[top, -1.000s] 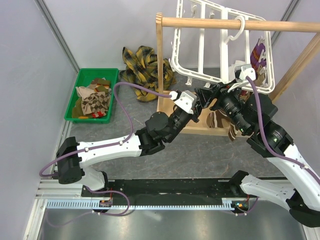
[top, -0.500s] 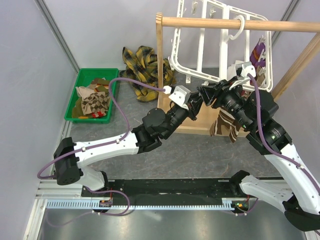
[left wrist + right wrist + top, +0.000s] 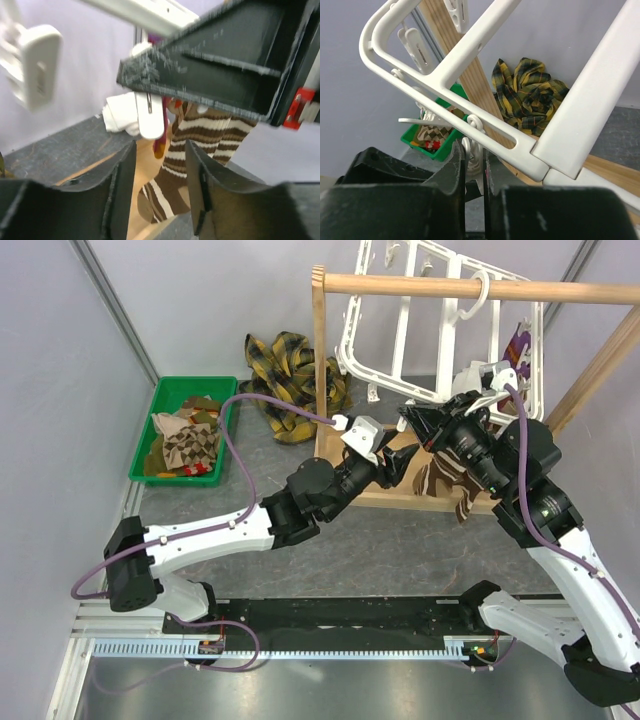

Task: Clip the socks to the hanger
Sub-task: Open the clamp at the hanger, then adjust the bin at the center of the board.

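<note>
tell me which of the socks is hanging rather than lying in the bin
The brown-and-cream striped sock, dangling below the white hanger's lower edge. The argyle socks lie heaped in the green bin at the left.

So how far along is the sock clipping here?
Done: purple sock clipped at the hanger's right edge; striped sock hangs beneath, apparently clipped, left gripper open beside it. In hand: right gripper pinching a clip. Remaining: several socks in the bin.
</note>
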You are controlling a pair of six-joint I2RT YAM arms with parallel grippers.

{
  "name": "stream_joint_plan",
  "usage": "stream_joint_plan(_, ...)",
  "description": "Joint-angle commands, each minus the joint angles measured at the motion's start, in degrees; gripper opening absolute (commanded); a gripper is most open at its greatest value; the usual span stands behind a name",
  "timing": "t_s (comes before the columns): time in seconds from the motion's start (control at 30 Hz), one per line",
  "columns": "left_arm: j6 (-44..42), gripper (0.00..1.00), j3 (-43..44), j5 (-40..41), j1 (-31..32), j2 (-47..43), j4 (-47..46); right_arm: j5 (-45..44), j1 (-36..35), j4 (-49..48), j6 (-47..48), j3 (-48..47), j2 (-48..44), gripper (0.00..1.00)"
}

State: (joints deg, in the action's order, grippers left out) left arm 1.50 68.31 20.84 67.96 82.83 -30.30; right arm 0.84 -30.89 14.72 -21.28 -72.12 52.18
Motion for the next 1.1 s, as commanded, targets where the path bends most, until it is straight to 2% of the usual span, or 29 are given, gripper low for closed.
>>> stream_joint_plan(0.0,1.49,0.61,-1.16,-0.19,-0.11,-3.89,3.05,-0.93,0.75,-4.79,-0.43,0.31,-0.85,0.02)
stream_joint_plan(0.17,3.07,0.75,-3.71,1.04,-1.42,-8.99,8.84,-1.02,0.92,-4.00,0.01,0.84,-0.86,0.00)
stream_joint_plan(0.3,7.98,0.81,-6.78,1.40,-5.11,-15.23,19.91,-1.72,1.01,-3.39,0.97,1.28,-1.29,0.00)
stream_joint_plan(0.4,14.30,0.86,-9.77,0.26,-10.56,-20.76,29.93,-2.25,1.01,-2.94,1.85,1.45,-1.64,0.00)
stream_joint_plan(0.43,15.37,0.86,-10.56,-0.09,-13.88,-23.39,36.91,-2.16,1.10,-2.68,2.11,1.45,-1.82,0.00)
stream_joint_plan(0.5,17.82,0.88,-13.28,-2.36,-18.02,-25.69,41.62,-2.07,1.10,-2.42,2.73,1.45,-2.00,0.01)
stream_joint_plan(0.53,18.53,0.89,-14.16,-3.69,-23.26,-26.83,44.08,-1.98,1.10,-2.15,2.99,1.37,-1.91,0.01)
stream_joint_plan(0.6,18.37,0.91,-16.28,-6.06,-28.65,-29.21,49.36,-1.90,1.01,-1.98,3.52,1.28,-1.74,0.01)
stream_joint_plan(0.63,17.93,0.92,-16.63,-6.16,-33.81,-29.47,50.59,-1.81,1.10,-1.63,3.78,1.28,-1.73,0.01)
stream_joint_plan(0.7,16.53,0.94,-16.81,-8.25,-39.37,-28.60,53.15,-1.63,1.10,-1.62,4.05,1.28,-1.47,0.01)
stream_joint_plan(0.73,16.26,0.94,-16.72,-9.40,-44.88,-27.64,53.50,-1.37,1.01,-1.36,4.23,1.45,-1.38,0.01)
stream_joint_plan(0.83,15.91,0.94,-15.85,-13.37,-54.91,-22.11,52.72,-1.19,1.10,-1.27,4.58,1.54,-1.38,0.01)
stream_joint_plan(0.93,15.82,0.94,-14.18,-15.12,-61.95,-14.47,51.40,-1.10,1.10,-1.10,5.10,1.81,-1.82,0.01)
stream_joint_plan(1.07,14.24,0.95,-10.49,-17.32,-66.64,-4.01,49.47,-1.02,1.01,-1.10,5.98,2.33,-1.91,0.01)
